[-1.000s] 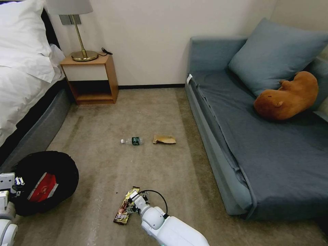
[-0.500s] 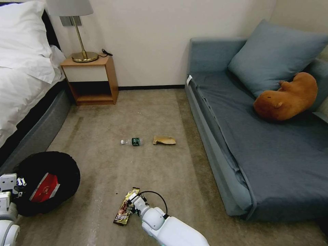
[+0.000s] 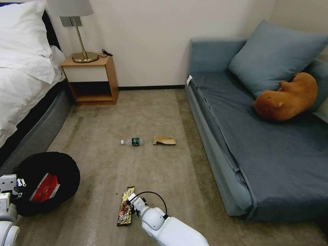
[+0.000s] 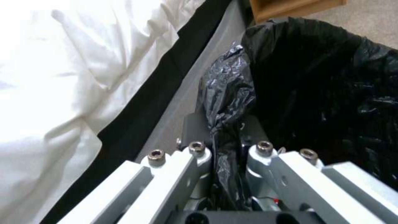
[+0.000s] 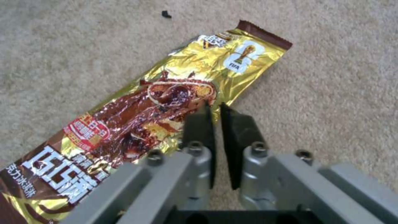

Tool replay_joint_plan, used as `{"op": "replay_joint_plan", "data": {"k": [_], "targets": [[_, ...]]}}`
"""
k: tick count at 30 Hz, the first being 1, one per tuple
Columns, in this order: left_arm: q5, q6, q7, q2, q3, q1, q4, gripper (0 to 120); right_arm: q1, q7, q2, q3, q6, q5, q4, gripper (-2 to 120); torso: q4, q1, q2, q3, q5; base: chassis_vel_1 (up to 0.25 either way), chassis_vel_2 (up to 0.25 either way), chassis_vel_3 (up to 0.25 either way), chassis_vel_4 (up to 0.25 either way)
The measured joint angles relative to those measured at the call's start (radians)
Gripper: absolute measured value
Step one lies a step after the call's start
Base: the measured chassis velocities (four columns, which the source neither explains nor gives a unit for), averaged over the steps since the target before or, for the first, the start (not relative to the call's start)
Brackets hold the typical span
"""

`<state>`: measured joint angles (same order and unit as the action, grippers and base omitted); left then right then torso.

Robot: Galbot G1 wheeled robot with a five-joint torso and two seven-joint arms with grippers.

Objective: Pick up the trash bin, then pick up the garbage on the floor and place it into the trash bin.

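Beige carpet (image 3: 102, 136) covers the floor of a small bedroom, with a bed (image 3: 20, 68) on the left, a wooden nightstand (image 3: 90, 80) with a lamp (image 3: 73, 20) at the wall, and a grey-blue sofa (image 3: 266, 147) on the right that carries a cushion (image 3: 273, 54) and a brown plush toy (image 3: 287, 97).

At the lower left the left tool (image 4: 226, 146) is clenched on the black bag at the rim of the bin (image 3: 46, 182), close beside the bed. A red-and-white wrapper (image 3: 43, 188) lies inside the bin.

The right tool (image 5: 213, 109) is low over the carpet, its two dark fingers (image 5: 199, 124) almost together at the long edge of the gold wrapper (image 5: 136, 118). I cannot tell if the foil is caught between them or if they only touch it.

The wrapper is thin foil, very light, limp and rather slippery, and it lies flat on the pile, so there is little to get under. I judge the best place to hold is a raised edge or a crease near the middle; a pinch at one end lets it hang and swing.

Farther away, a small bottle (image 3: 132, 141) and a brown paper bag (image 3: 164, 139) lie near each other in the middle of the floor. The bottle is stiff and round and may roll, so a hold across its body suits it. The bag is soft and will crush easily.
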<state>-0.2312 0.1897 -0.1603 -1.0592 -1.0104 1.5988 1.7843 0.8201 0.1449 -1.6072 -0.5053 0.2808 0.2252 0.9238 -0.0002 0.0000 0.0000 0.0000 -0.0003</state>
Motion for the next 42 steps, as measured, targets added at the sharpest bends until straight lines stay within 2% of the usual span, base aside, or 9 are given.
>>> {"op": "replay_joint_plan", "data": {"k": [2, 3, 19, 29, 36, 38, 42], "targets": [[0.000, -0.001, 0.000, 0.000, 0.000, 0.001, 0.000, 5, 0.000, 0.000, 0.000, 0.000, 0.000, 0.000, 0.000, 5, 0.0000, 0.000, 0.000, 0.000, 0.0000, 0.000, 0.000, 0.000, 0.000], [0.000, -0.004, 0.001, 0.000, 0.000, 0.002, -0.002, 5, 0.000, -0.001, 0.000, 0.000, -0.001, 0.000, 0.000, 0, 0.0000, 0.000, 0.000, 0.000, 0.0000, 0.000, 0.000, 0.000, 0.000], [-0.004, -0.024, 0.010, 0.010, -0.018, 0.007, -0.034, 5, 0.006, -0.004, -0.001, 0.031, -0.007, -0.011, 0.001, 0, 0.0003, 0.000, 0.000, 0.000, 0.0005, 0.000, 0.000, 0.000, 0.000], [-0.008, -0.026, 0.011, 0.015, -0.030, 0.017, -0.025, 5, 0.011, 0.003, 0.000, 0.032, -0.007, -0.014, 0.016, 0, 0.0000, 0.000, 0.000, 0.000, 0.0000, 0.000, 0.000, 0.000, 0.000], [-0.016, -0.020, 0.011, 0.033, -0.048, 0.016, -0.027, 5, 0.014, 0.016, 0.000, 0.022, -0.002, -0.015, 0.031, 0, 0.0000, 0.000, 0.000, 0.000, -0.0001, 0.000, 0.000, 0.000, 0.000], [-0.014, -0.019, 0.012, 0.045, -0.059, 0.011, -0.046, 5, 0.016, 0.019, -0.002, 0.015, -0.002, -0.015, 0.038, 7, 0.0003, 0.000, 0.000, 0.000, 0.0011, 0.000, 0.000, 0.000, 0.000], [-0.011, -0.019, 0.012, 0.053, -0.065, 0.009, -0.067, 5, 0.016, 0.020, -0.002, 0.013, -0.002, -0.017, 0.040, 14, 0.0004, 0.000, 0.000, 0.000, 0.0008, 0.000, 0.000, 0.000, 0.000]]}}
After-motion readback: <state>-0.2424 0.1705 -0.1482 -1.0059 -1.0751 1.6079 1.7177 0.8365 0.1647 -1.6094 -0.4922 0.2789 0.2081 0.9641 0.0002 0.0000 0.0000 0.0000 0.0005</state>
